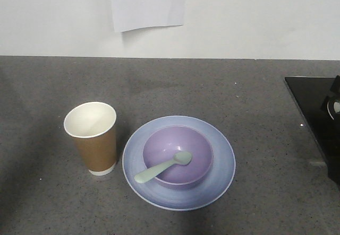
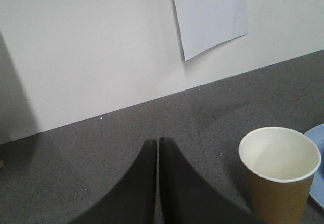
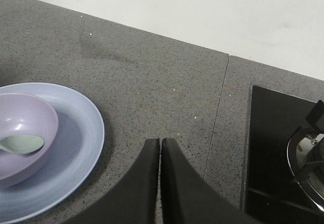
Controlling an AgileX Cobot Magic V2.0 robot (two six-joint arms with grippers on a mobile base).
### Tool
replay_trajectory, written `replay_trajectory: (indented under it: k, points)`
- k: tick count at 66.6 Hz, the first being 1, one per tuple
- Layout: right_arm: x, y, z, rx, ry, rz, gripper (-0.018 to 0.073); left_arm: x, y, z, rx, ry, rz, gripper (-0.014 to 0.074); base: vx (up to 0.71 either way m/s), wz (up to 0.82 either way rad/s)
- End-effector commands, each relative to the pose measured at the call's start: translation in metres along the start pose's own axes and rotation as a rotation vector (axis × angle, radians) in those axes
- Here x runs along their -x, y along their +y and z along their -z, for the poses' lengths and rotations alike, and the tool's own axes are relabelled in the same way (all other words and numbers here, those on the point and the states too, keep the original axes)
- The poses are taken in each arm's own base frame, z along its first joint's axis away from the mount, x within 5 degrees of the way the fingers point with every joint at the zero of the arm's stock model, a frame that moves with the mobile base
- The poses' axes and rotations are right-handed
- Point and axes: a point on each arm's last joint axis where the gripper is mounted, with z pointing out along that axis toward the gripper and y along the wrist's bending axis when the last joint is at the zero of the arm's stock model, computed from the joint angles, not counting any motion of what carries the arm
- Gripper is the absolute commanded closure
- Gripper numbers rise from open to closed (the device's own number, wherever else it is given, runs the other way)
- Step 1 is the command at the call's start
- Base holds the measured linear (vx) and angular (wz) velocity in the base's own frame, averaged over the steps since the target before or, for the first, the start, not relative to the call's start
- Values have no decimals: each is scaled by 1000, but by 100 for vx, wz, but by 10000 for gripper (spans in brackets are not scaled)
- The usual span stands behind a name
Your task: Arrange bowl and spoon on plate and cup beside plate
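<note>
Desk — grey speckled stone, carrying all items below.
Black hob — at 3 o'clock of the plate, well apart.
Plate — pale blue, flat on the desk.
Bowl — lavender, centred on the plate.
Cup — brown paper, upright, just beside the plate at 9 o'clock.
Spoon — mint green, head in the bowl, handle over the rim toward 8 o'clock.
My left claw — closed, holding nothing, near the cup.
My right claw — closed, holding nothing, at 3 o'clock of the plate.
</note>
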Motion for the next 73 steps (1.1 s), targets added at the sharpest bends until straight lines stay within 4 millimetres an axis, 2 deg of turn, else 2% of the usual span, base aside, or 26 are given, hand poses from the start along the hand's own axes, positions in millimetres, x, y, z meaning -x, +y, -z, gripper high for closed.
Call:
replay_trajectory:
  k: [1,30,40,47,55,68,73]
  points:
    - [13,-1,2,-4,-89,9,562,12,1,3,5,-88,6,604,0,0]
    - [13,-1,2,-4,-89,9,562,12,1,3,5,-87,7,604,0,0]
    - [13,-1,2,-4,-89,9,562,1,0,-2,-1,-34,3,604,0,0]
    - [13,-1,2,-4,-89,9,562,-26,-5,-13,-5,-31,3,604,0,0]
    - [13,-1,2,-4,-89,9,562,-77,-14,-26,-16,-48,18,604,0,0]
    - [13,-2,2,-5,-86,9,562,-149,-20,-24,42,-141,117,604,0,0]
    - [13,-2,2,-5,-86,9,562,-166,-20,-21,86,-182,147,604,0,0]
